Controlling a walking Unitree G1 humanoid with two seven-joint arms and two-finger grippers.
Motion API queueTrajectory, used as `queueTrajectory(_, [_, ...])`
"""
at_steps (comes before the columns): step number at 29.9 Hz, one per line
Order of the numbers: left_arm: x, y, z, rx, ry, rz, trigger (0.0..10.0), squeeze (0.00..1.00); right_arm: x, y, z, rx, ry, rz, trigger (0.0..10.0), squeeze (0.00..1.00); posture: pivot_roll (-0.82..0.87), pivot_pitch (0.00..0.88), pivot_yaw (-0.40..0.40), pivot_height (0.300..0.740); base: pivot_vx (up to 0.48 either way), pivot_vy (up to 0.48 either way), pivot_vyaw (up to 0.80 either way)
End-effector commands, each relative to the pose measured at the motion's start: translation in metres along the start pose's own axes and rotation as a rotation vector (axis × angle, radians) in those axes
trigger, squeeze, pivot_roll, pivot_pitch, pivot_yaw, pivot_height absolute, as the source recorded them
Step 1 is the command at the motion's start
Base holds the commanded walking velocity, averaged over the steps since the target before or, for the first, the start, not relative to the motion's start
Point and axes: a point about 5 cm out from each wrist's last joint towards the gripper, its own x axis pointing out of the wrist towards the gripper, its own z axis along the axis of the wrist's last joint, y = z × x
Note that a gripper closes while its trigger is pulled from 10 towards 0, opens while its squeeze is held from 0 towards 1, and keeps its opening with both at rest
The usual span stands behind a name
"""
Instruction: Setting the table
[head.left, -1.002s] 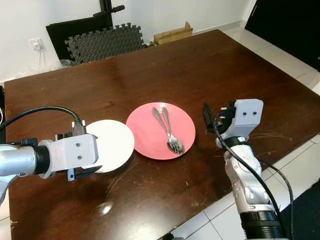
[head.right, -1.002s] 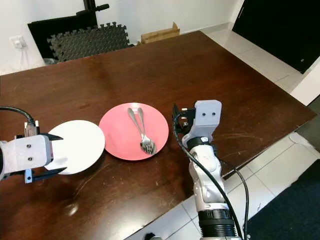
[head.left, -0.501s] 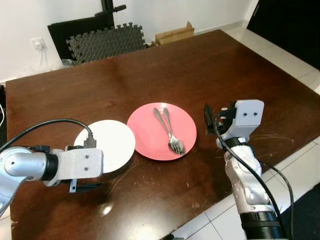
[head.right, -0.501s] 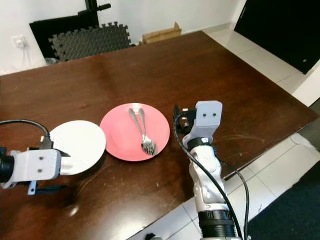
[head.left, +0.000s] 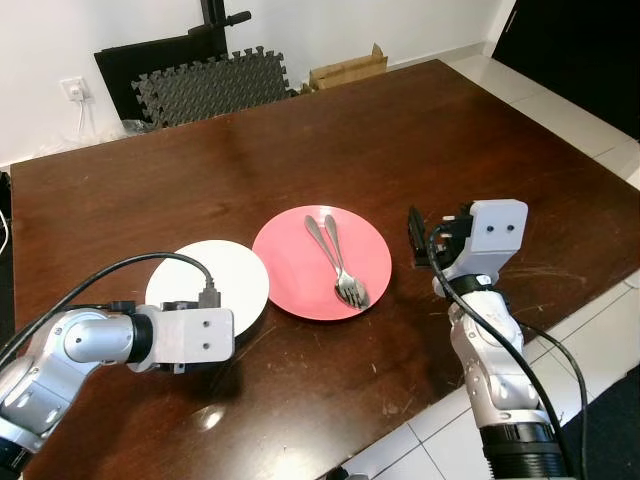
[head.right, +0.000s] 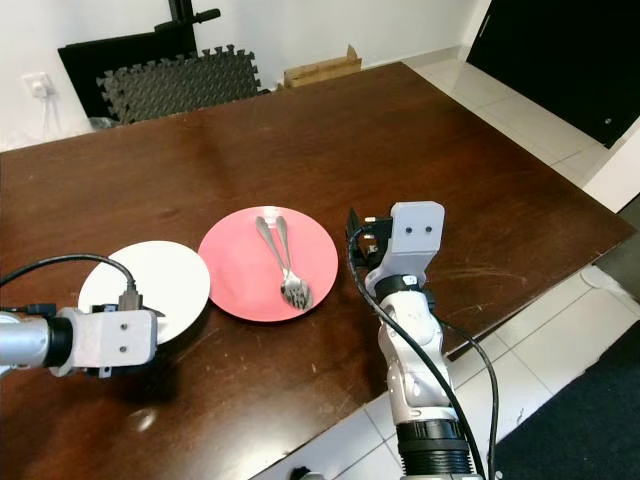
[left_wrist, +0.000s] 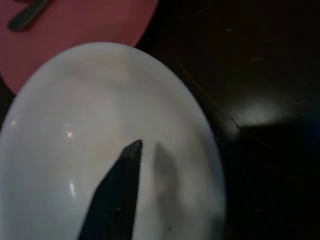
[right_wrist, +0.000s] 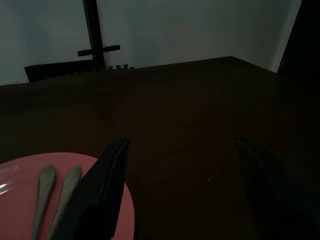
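Hovering low at the near-left of the dark wooden table (head.left: 400, 130), the left gripper (left_wrist: 117, 195) is reaching over the near edge of the white plate (head.left: 205, 285). Its wrist camera is showing one black finger (left_wrist: 120, 185) lying over the plate's white surface; the other finger is hidden, so whether the gripper is spread or clenched cannot be told, nor whether it is actually touching the plate.

The white plate is sitting on the table just left of the pink plate (head.left: 300, 280), their rims seeming to touch or slightly overlap. Two pieces of silver cutlery (head.left: 335, 260) are lying side by side on the pink plate, handles pointing to the far side, heads toward the near-right rim; one looks like a fork, though the other is hard to make out.

To the right of the pink plate, the right gripper (right_wrist: 180, 185) is hanging above the table with its fingers spread wide, holding nothing, pointing toward the far side.

Beyond the table's far edge, grey foam mats (head.left: 210, 85) and a cardboard box (head.left: 345, 68) are leaning by the white wall.
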Motion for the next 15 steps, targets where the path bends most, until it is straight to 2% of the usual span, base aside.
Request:
queueTrajectory(1, [0.000,-0.002,-0.001,0.006,0.005,-0.002,0.0,0.00,-0.003,-0.003,-0.004,0.005,0.020,-0.018,10.0,0.00,0.06,0.120,0.036,0.740,0.000,0.000,0.00])
queueTrajectory(6, [0.000,-0.005,-0.001,0.003,0.001,-0.004,0.0,0.00,-0.003,0.009,-0.001,0.061,0.014,0.087,10.0,0.00,0.07,0.121,0.035,0.740,0.000,0.000,0.00])
queueTrajectory(7, [0.001,-0.006,-0.002,0.003,0.002,-0.002,0.0,0.00,-0.006,0.020,-0.001,0.070,0.025,0.194,10.0,0.00,0.07,0.121,0.033,0.740,0.000,0.000,0.00])
queueTrajectory(9, [0.001,-0.006,-0.002,0.003,0.002,-0.002,0.0,0.00,-0.006,0.020,-0.001,0.070,0.025,0.194,10.0,0.00,0.07,0.121,0.033,0.740,0.000,0.000,0.00])
queueTrajectory(11, [0.001,-0.008,-0.002,0.006,0.003,-0.008,0.0,0.00,-0.012,0.034,-0.002,0.069,0.050,0.342,10.0,0.00,0.07,0.121,0.031,0.740,0.000,0.000,0.00])
queueTrajectory(12, [0.001,-0.008,-0.002,0.006,0.003,-0.008,0.0,0.00,-0.012,0.034,-0.002,0.069,0.050,0.342,10.0,0.00,0.07,0.121,0.031,0.740,0.000,0.000,0.00])
queueTrajectory(15, [0.001,-0.006,-0.003,0.024,0.010,0.003,0.0,0.00,-0.029,0.051,-0.006,0.052,0.116,0.575,10.0,0.00,0.06,0.118,0.029,0.740,0.000,0.000,0.00])
